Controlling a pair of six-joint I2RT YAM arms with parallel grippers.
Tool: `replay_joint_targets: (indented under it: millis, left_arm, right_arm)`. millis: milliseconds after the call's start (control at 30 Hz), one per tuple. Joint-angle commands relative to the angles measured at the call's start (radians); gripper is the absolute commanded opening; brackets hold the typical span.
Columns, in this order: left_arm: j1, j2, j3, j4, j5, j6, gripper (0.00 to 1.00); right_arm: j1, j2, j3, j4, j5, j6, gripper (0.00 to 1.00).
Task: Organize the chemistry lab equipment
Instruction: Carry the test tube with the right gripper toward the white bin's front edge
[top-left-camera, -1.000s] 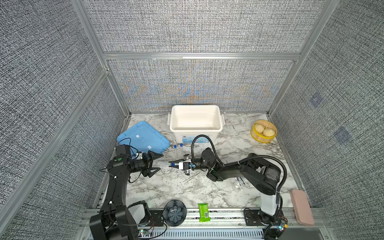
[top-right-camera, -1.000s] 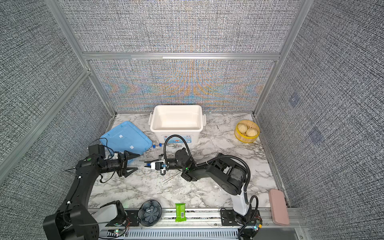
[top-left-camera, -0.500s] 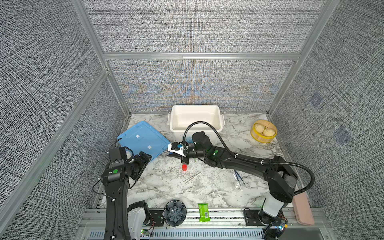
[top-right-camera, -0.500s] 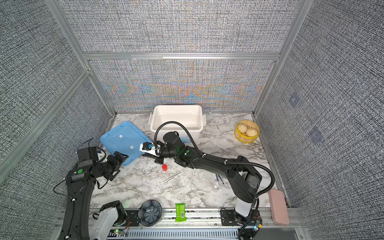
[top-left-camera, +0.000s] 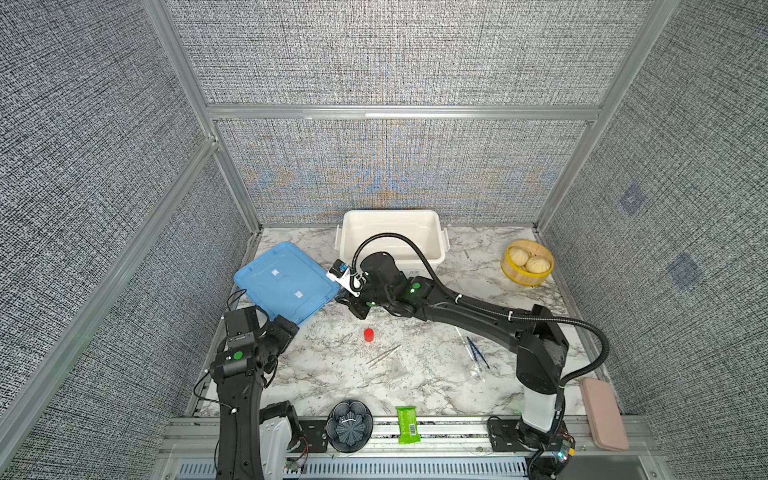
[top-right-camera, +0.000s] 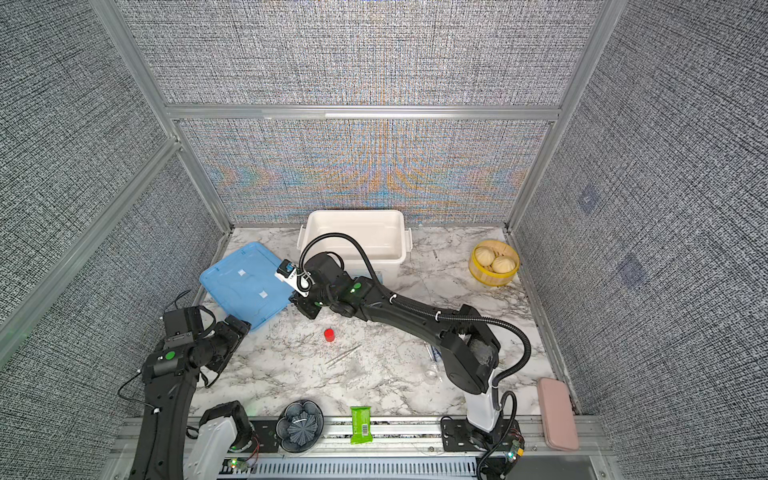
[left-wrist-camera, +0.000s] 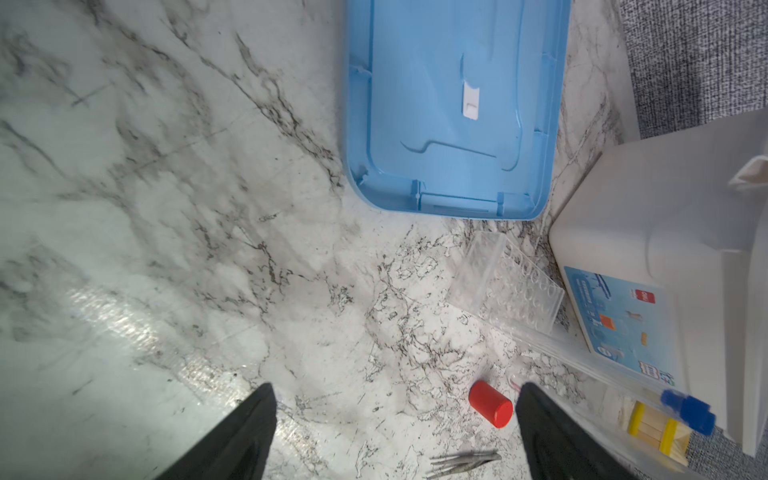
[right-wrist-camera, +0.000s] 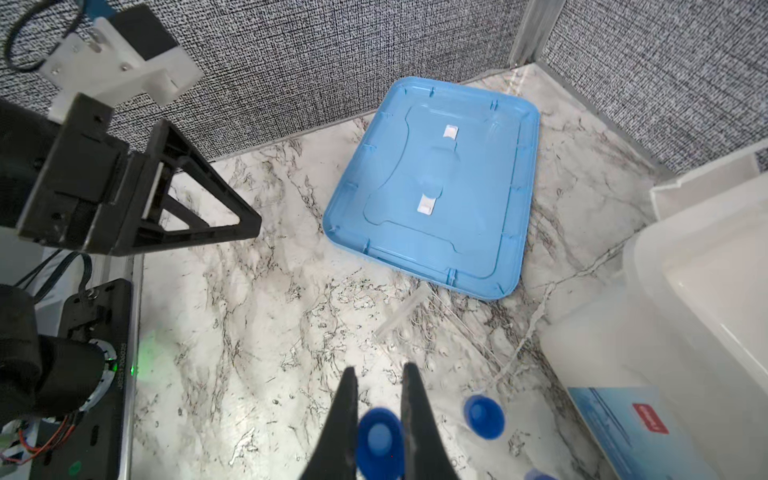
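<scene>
We are judging the job as barely begun: the white bin (top-left-camera: 390, 216) is showing a bare interior in both top views, and its blue lid (top-left-camera: 286, 282) is lying flat just left of the bin. The right tool (right-wrist-camera: 380, 369) is clamping one blue-capped tube (right-wrist-camera: 380, 436) in front of the bin's left corner, with two more blue caps (right-wrist-camera: 484, 415) close by. The left tool (left-wrist-camera: 395, 386) is hanging with its jaws wide apart and empty, further forward and left of the bin.

Waiting loose on the worktop (top-left-camera: 415, 386) in front of the bin are the red-capped vial (top-left-camera: 368, 335), silver tweezers (top-left-camera: 383, 356), dark blue tweezers (top-left-camera: 476, 351), clear dropper (top-left-camera: 462, 340), small glass piece (top-left-camera: 476, 374) and a clear well rack (left-wrist-camera: 507, 282).

The sticker (left-wrist-camera: 615, 320) on the bin's front is showing blue with a red patch, but we are not making out its writing. The green snack packet (top-left-camera: 407, 424), well forward of the bin, is showing only a barcode.
</scene>
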Motion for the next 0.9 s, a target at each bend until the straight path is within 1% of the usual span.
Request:
replay_joint_targets:
  millis: [0, 200, 367, 500, 867]
  left_arm:
    - [0.000, 0.000, 0.001, 0.036, 0.001, -0.002, 0.91]
    - [0.000, -0.012, -0.015, 0.054, 0.003, 0.000, 0.91]
    - [0.000, -0.026, -0.043, 0.089, 0.056, 0.000, 0.90]
    - [0.000, -0.024, -0.038, 0.088, 0.059, 0.000, 0.90]
    - [0.000, -0.017, -0.046, 0.097, 0.069, -0.003, 0.89]
  right_arm:
    - [0.011, 0.017, 0.006, 0.063, 0.034, 0.059, 0.08]
    - [0.018, 0.078, 0.058, 0.051, 0.066, 0.064, 0.08]
    - [0.017, 0.109, 0.090, 0.050, 0.098, 0.052, 0.08]
    - [0.016, 0.114, 0.089, 0.072, 0.124, 0.041, 0.08]
    - [0.015, 0.147, 0.087, 0.099, 0.140, 0.018, 0.08]
